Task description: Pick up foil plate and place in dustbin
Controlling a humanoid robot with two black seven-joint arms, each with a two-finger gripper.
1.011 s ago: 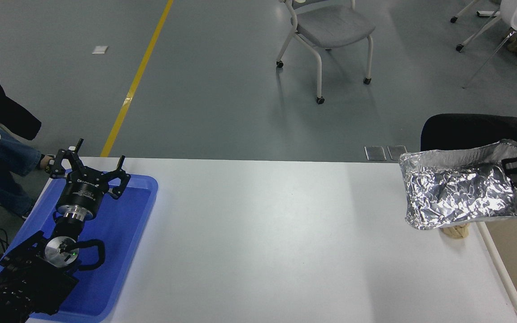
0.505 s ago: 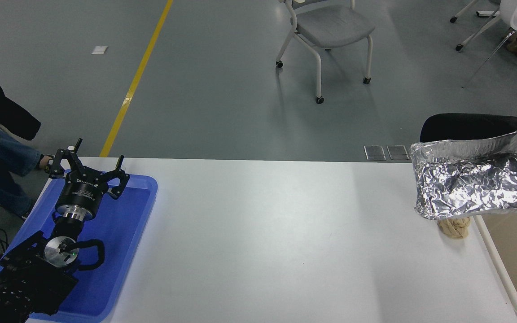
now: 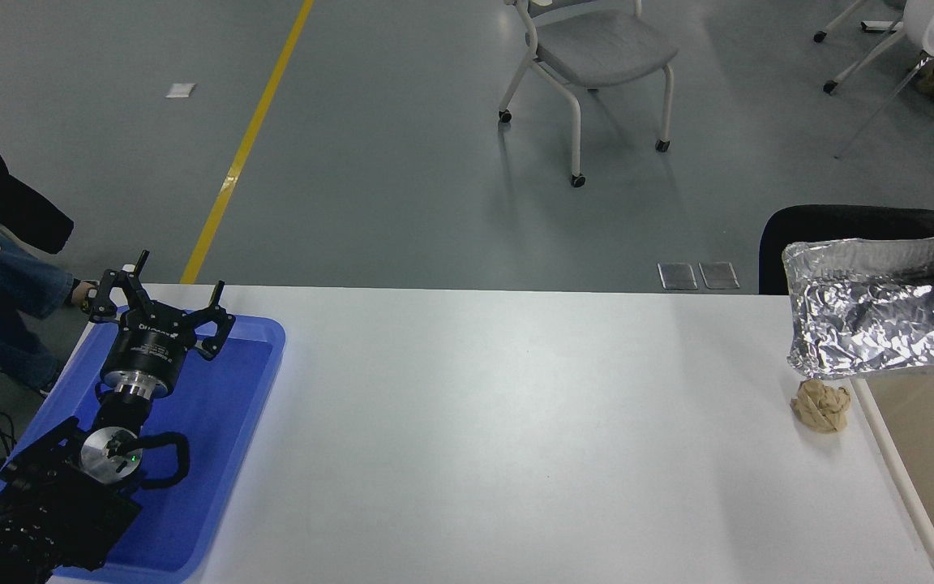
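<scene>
Foil plate [image 3: 889,328] hangs in the air at three o'clock, tilted, its right end cut off by the frame, over the far corner of the dustbin [image 3: 893,474], presumably so it can drop inside. The right gripper is out of view, so I cannot tell how its fingers hold it. A tan paper ball [image 3: 821,406] lies on the table [image 3: 499,430] just below. The left gripper [image 3: 160,302] sits parked at nine o'clock over the blue tray [image 3: 224,454], fingers spread wide, holding nothing.

the foil plate [image 3: 889,320] is gleaming crinkled silver above the beige dustbin [image 3: 921,478]. a tan paper ball [image 3: 820,405] is lying on the white surface [image 3: 516,438], while the blue tray [image 3: 216,405] is showing beneath the black left tool [image 3: 160,302].
</scene>
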